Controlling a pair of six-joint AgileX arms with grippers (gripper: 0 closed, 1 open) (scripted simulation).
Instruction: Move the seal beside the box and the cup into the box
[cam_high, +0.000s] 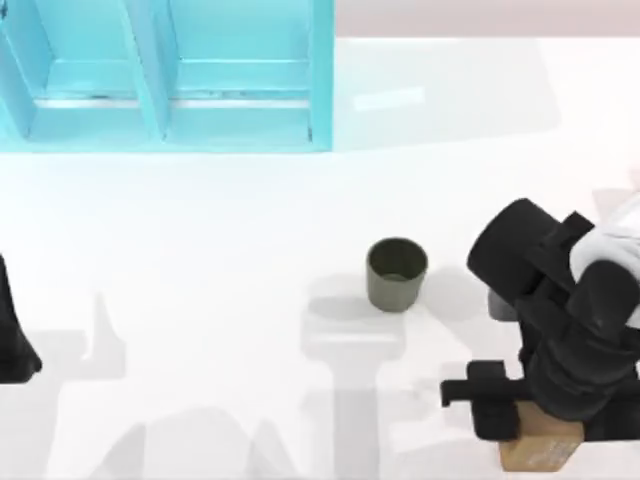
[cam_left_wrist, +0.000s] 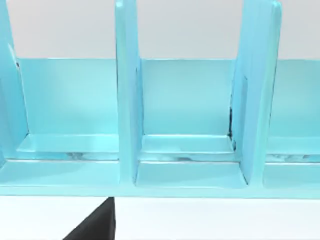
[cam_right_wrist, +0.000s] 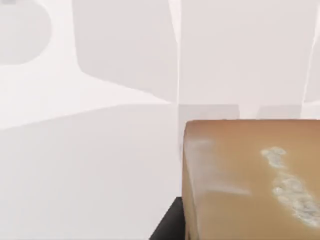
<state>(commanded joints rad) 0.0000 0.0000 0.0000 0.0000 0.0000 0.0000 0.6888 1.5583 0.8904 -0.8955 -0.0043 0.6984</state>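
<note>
At the desk's (cam_high: 200, 220) near right corner the right gripper (cam_high: 520, 420) sits over the seal (cam_high: 540, 448) — the tan block shows under its dark fingers, though whether they grip it I cannot tell. The cup (cam_high: 397, 273) stands upright mid-desk, right of centre. The left arm (cam_high: 15, 330) waits at the left edge — the blue box (cam_high: 180, 110) fills the far left corner.

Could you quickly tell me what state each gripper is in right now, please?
Left gripper: parked at the table's left edge; cannot be told.
Right gripper: down over the seal at the table's near right; cannot be told.
</note>
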